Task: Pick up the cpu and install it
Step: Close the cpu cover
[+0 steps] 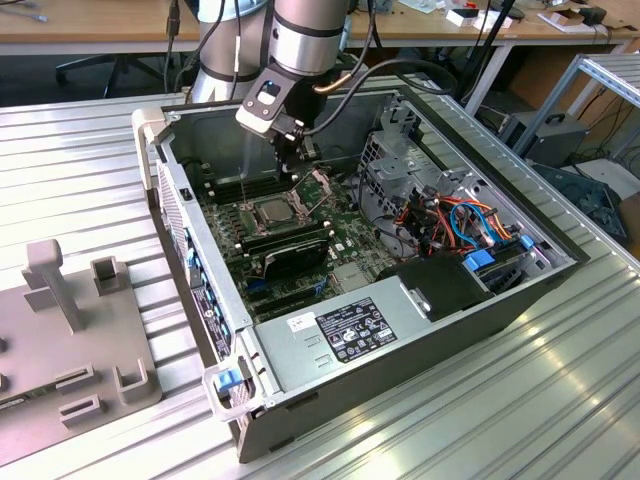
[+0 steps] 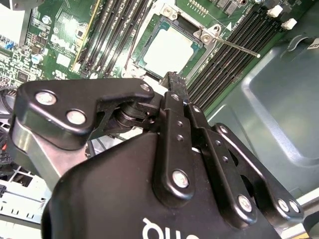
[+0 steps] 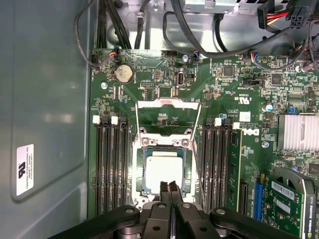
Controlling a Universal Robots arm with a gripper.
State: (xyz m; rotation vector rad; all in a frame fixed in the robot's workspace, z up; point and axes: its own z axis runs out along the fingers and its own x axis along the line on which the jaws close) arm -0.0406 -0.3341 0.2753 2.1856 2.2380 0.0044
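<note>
Gripper (image 3: 169,188): fingers pressed together, empty, poised over cpu (image 3: 163,170). Cpu lies flat in socket (image 3: 163,143), hinged frame (image 3: 168,105) open. Risk: closed tips pressing down could skew chip and bend socket pins.

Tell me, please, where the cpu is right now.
The cpu lies in the open socket on the motherboard, between two banks of memory slots, close under the gripper. In the exterior view it is left of the case's centre.
</note>
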